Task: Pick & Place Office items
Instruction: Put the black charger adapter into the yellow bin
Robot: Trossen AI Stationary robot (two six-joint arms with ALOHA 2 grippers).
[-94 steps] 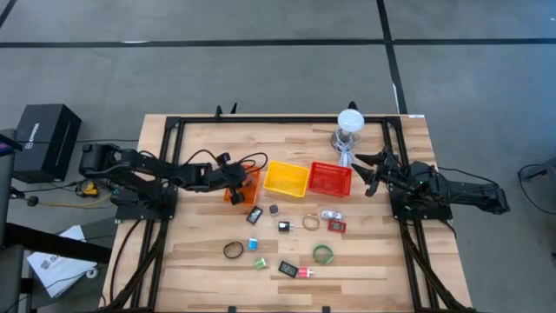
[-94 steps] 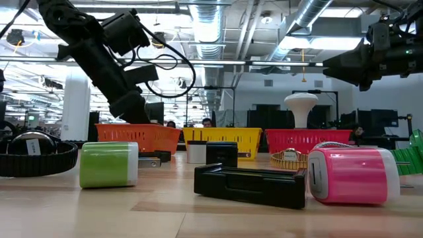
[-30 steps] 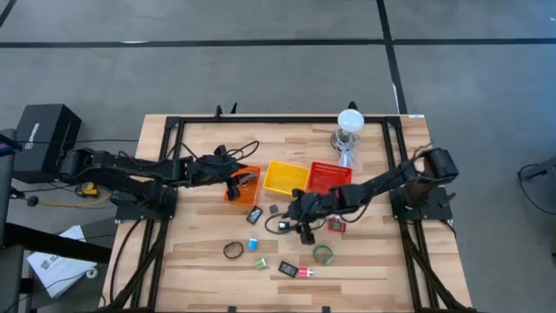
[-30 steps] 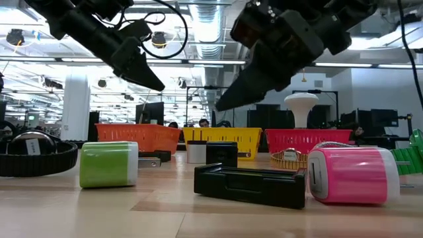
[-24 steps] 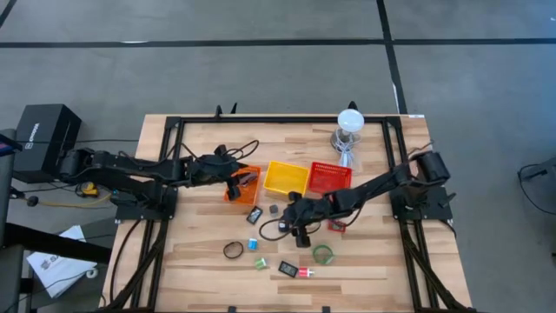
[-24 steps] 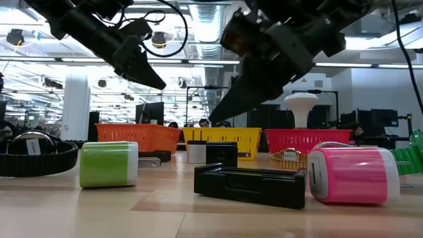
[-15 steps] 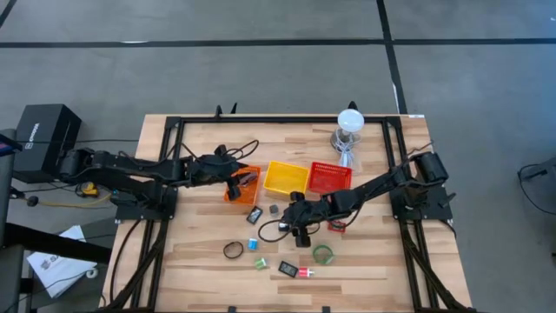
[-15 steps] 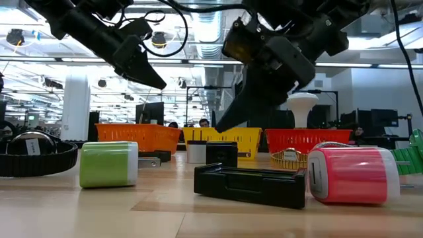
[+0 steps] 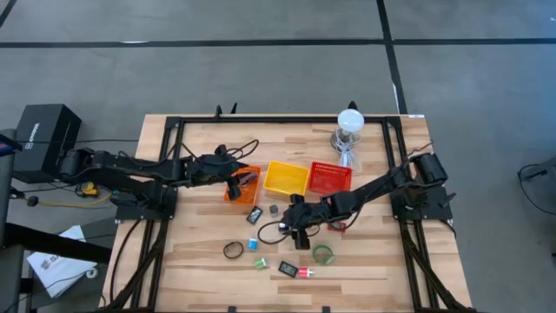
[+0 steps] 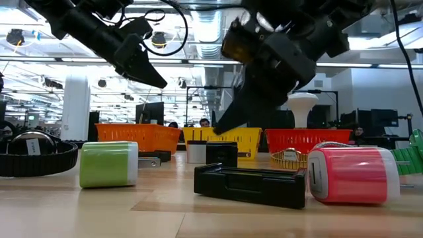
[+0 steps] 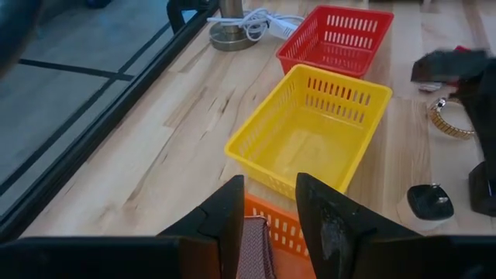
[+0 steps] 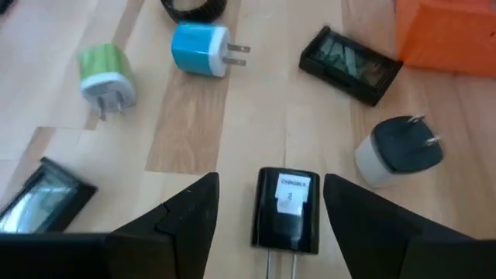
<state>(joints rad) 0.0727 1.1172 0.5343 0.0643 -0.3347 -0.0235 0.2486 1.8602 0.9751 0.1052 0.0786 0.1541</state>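
We see the right gripper [image 9: 289,228] reached out over the middle of the table [image 9: 382,269], hanging above a black plug [image 12: 287,210]. Its fingers [image 12: 177,217] stand wide apart with nothing between them, one on each side of the plug in the right wrist view; we cannot tell whether they touch it.

The left gripper [image 9: 236,185] sits above the orange basket [image 9: 247,180]. Its fingers [image 11: 222,221] are close together and hold nothing; a dull reddish piece [image 11: 252,253] lies in that basket.

Next to the orange basket stand a yellow basket [image 9: 287,178] and a red basket [image 9: 330,178], the three in a row. Beyond the red one stands a jar [image 9: 348,128] with a white top.

The remaining items lie scattered on the near half of the table. Around the black plug we see a blue plug [image 12: 201,50], a green plug [image 12: 106,74], a grey-and-black plug [image 12: 395,150] and a flat black case [image 12: 349,64]. From above, a black ring [image 9: 232,250] lies towards the left, a green ring [image 9: 323,255] towards the right, and a pink plug [image 9: 305,272] near the front edge beside another black case [image 9: 287,269]. A gold band [image 11: 449,120] lies near the yellow basket.
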